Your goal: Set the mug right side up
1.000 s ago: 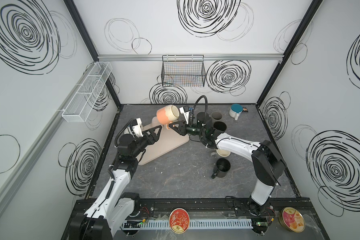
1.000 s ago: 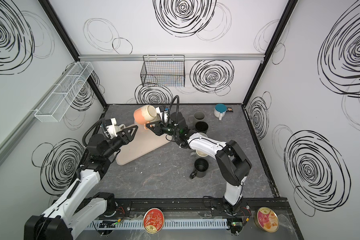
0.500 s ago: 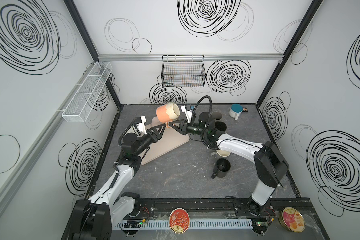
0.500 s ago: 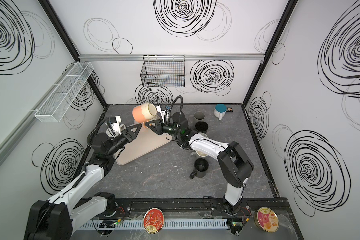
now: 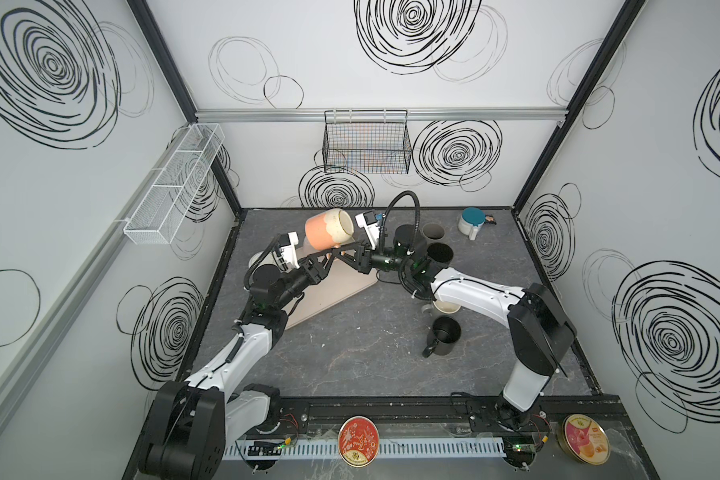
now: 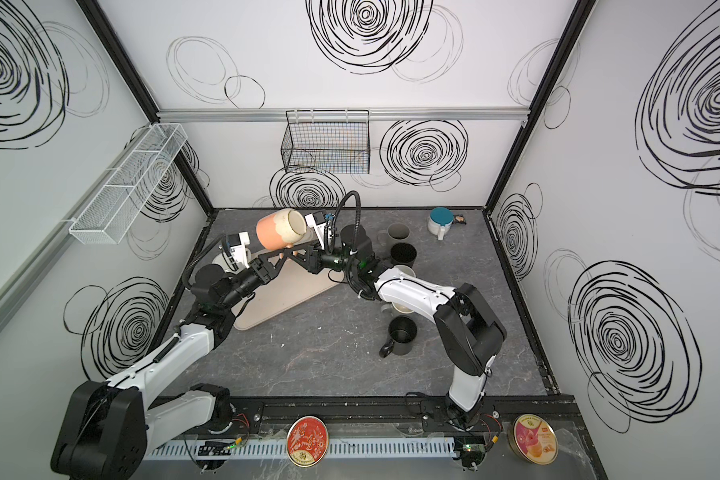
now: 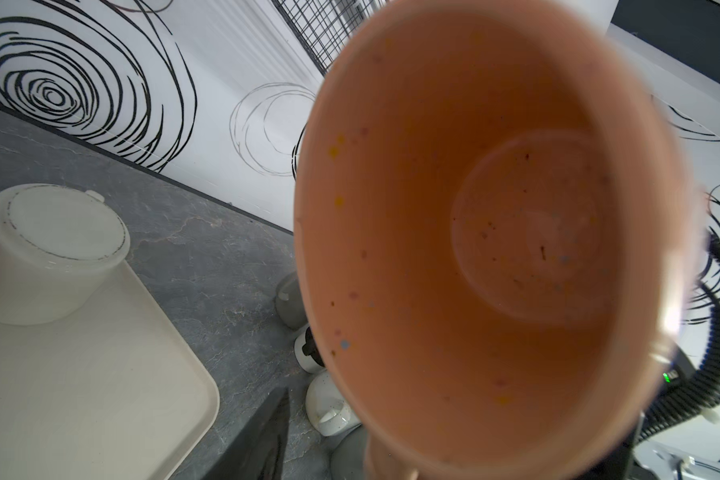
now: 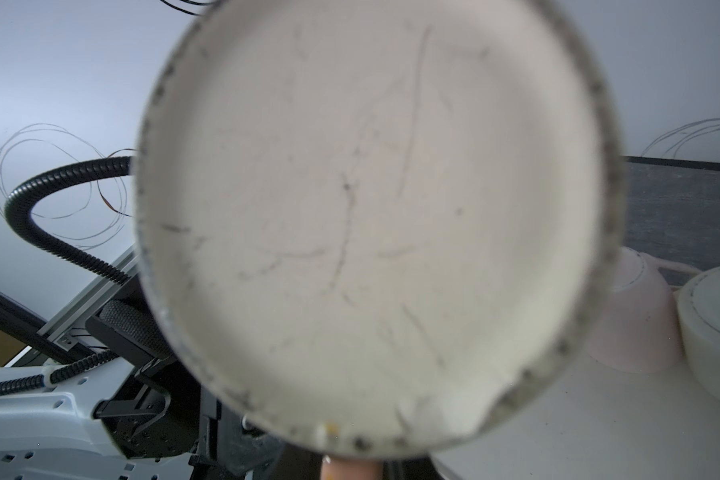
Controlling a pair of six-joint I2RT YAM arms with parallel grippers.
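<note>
Mug (image 5: 328,232) is hanging sideways in midair, only half turned. Right gripper (image 5: 344,253) is pinching its handle. Left gripper (image 5: 323,255) is closing, not yet gripping.

- Both top views hang high above the front edge of the table (image 5: 350,365) at 6 o'clock. They look steeply down toward the back wall (image 5: 391,83) at 12 o'clock, from far enough off to take in the whole floor, and share nearly the entire scene.
- The left wrist camera sits very close to the mug (image 7: 495,249), looking straight into its mouth.
- The right wrist camera faces the same mug (image 8: 371,208) base-on, equally close, from the opposite side.
- Both wrist views also catch the tray (image 7: 80,374) (image 8: 578,424).
</note>
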